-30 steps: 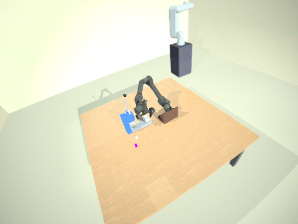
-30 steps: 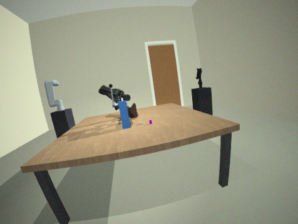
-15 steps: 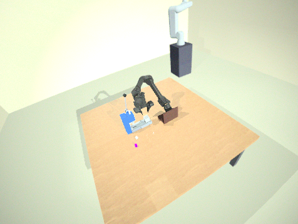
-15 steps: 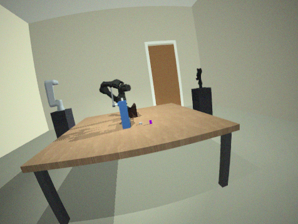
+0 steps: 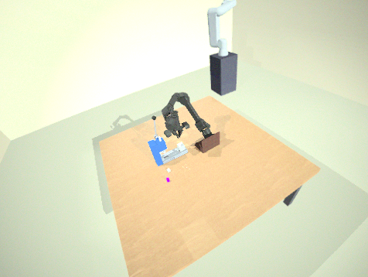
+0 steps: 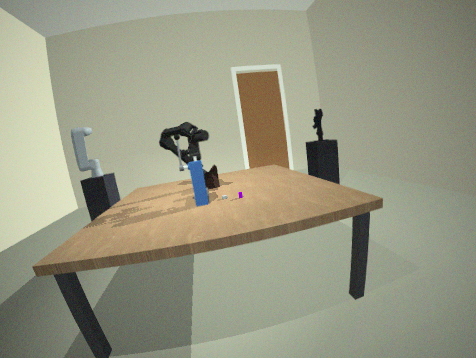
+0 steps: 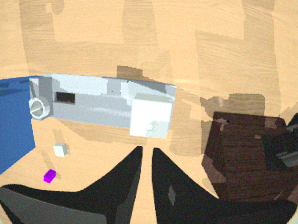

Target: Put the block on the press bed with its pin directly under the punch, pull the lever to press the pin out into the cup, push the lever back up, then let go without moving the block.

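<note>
The pale block (image 5: pixel 181 146) (image 7: pixel 150 111) sits on the right end of the grey press bed (image 5: pixel 175 155) (image 7: pixel 95 110) in the wrist view, with a small round pin end showing on it. It is far from the blue press frame (image 5: pixel 156 150) (image 6: pixel 199 184) (image 7: pixel 14 120). A round pale part (image 7: pixel 39 108) is at the frame end, near a dark slot in the bed; whether it is punch or cup I cannot tell. The lever (image 5: pixel 155 127) stands up, with a black knob. My gripper (image 5: pixel 179 136) (image 7: pixel 147 152) is nearly closed on nothing, above and beside the block, apart from it.
A small white cube (image 5: pixel 168 170) (image 6: pixel 224 197) (image 7: pixel 60 149) and a magenta block (image 5: pixel 168 179) (image 6: pixel 240 195) (image 7: pixel 49 176) lie beside the press. A dark brown angular stand (image 5: pixel 210 143) (image 6: pixel 214 179) (image 7: pixel 240 165) is at the arm's base, right of the bed in the wrist view.
</note>
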{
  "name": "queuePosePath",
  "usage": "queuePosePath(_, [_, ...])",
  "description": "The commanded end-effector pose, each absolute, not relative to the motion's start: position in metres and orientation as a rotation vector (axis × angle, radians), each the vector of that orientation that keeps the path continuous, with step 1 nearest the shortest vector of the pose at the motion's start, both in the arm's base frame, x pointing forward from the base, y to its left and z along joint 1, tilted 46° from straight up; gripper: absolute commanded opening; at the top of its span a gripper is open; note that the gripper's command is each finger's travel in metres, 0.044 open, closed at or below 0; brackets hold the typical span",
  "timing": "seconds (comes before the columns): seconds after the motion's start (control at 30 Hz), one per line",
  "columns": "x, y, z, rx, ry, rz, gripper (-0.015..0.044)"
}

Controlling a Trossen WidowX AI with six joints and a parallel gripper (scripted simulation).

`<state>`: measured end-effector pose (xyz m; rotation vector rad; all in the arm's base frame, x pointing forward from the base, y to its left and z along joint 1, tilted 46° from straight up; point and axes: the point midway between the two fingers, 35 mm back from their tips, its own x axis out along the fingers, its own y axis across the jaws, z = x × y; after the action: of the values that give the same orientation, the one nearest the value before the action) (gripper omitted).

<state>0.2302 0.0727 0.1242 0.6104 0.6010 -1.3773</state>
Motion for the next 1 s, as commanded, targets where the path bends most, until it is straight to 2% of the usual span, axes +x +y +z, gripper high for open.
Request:
queuePosePath(0.0, [0.227, 0.073, 0.124, 0.614, 0.602, -1.380, 0.0030])
queuePosePath(0.3, [0.156, 0.066, 0.122, 0.626, 0.616, -1.353, 0.0030])
queuePosePath(0.47, [0.166, 0.066, 0.119, 0.513, 0.691, -1.250, 0.0030])
queuePosePath(0.7, [0.172, 0.050, 0.102, 0.016, 0.890, -0.827, 0.0030])
queuePosePath(0.97, [0.175, 0.033, 0.086, -0.616, 0.932, -0.416, 0.0030])
